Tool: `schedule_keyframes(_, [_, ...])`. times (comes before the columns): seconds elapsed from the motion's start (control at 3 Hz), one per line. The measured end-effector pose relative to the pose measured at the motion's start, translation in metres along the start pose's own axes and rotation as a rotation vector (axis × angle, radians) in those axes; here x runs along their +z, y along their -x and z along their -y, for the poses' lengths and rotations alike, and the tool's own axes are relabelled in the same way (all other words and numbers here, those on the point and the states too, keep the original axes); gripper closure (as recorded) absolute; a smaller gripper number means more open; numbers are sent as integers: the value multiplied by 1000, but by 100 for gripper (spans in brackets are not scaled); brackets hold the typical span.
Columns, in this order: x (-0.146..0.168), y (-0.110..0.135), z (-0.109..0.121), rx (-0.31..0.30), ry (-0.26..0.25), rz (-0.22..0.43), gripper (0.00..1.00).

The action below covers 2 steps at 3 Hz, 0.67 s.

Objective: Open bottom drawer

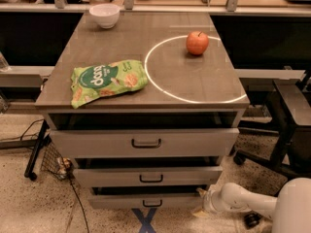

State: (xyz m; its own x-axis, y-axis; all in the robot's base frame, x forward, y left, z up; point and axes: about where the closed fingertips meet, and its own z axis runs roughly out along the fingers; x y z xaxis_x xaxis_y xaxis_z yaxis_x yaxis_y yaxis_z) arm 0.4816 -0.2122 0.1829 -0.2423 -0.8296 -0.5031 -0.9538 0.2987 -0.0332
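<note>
Bottom drawer (116, 201), lowest of three grey fronts, close to the floor. Gripper (203, 198) just beside the drawer's right end; half open. Well above the drawer, on the surface (194, 84): green bag (107, 80), apple (197, 42), bowl (105, 14).

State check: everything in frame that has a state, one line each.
bottom drawer: slightly open, dark gap showing above its front
middle drawer: no interior showing
top drawer: no interior showing
gripper: low, by bottom drawer's right end, off its handle
bowl: upright
apple: whole, inside the white circle
chip bag: lying flat
</note>
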Motion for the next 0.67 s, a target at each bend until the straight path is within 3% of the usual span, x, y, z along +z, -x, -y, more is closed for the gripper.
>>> schedule_keyframes(0.67, [-5, 1, -2, -1, 1, -1, 95])
